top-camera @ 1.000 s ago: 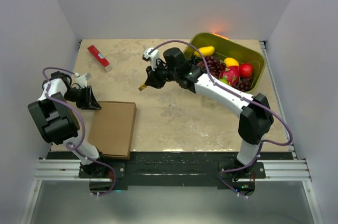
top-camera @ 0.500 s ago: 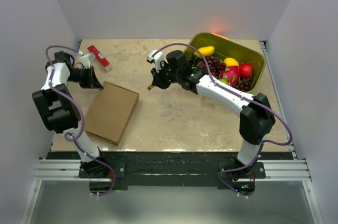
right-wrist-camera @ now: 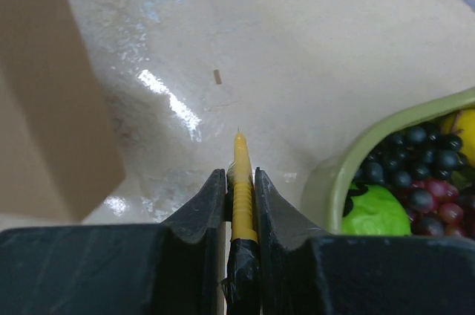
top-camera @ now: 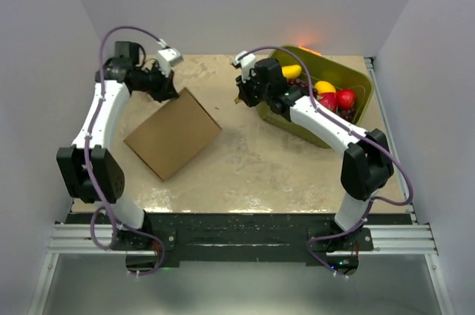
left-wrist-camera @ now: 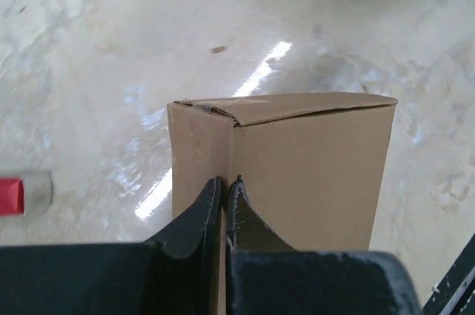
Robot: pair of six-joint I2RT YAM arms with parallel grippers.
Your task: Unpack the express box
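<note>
The widest open stretch of counter (top-camera: 274, 166) is the middle and near right, between the express box (top-camera: 172, 133) and the right arm (top-camera: 319, 125). The box, turned cornerwise, fills the left middle, its far corner clamped in the left fingers (left-wrist-camera: 199, 215). The left arm (top-camera: 104, 118) runs along the left edge beside it. The fruit tub (top-camera: 334, 70) blocks the far right, with the right arm reaching over its near-left rim. A narrow bare gap lies between the box's right corner and the right fingers (right-wrist-camera: 211, 203), whose yellow cutter (right-wrist-camera: 241, 174) juts forward
</note>
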